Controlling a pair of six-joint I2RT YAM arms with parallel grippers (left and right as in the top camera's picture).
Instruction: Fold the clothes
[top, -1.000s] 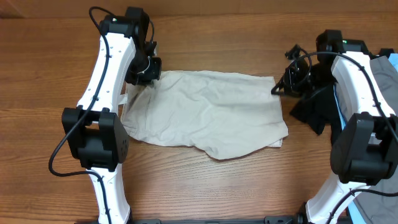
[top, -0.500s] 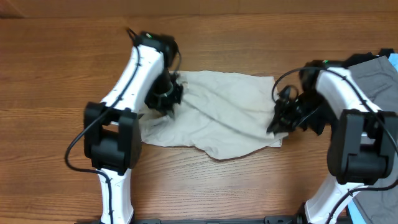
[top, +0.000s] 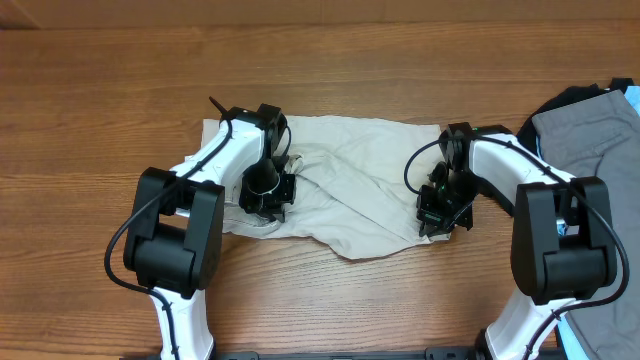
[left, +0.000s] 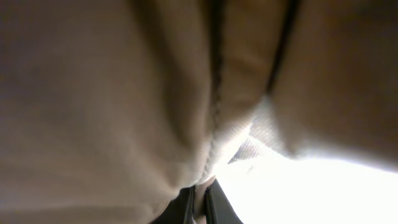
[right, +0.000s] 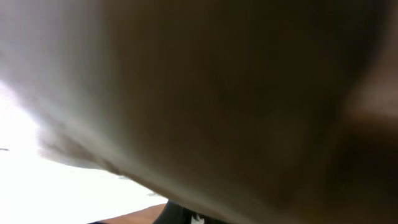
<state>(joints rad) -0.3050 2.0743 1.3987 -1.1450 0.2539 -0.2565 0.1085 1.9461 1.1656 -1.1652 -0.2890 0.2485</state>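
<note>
On the desk (top: 100, 260), centre: one pair of cream shorts (top: 360, 190), rumpled, the near hem bulging toward the front edge. Left pincer (top: 268, 192): closed on a fold at the shorts' left side, cloth nipped between its fingers (left: 221, 211). Right pincer (top: 440, 212): closed on the bunched right edge, its own camera smothered in cloth. Far right: grey garment (top: 590, 140), apart from the shorts.

Overhead is sharp and evenly bright, with soft shadows on the bench (top: 100, 80). Both wrist views are dim, blurred close-ups of the shorts (left: 93, 93) (blown-out white glare low down).
</note>
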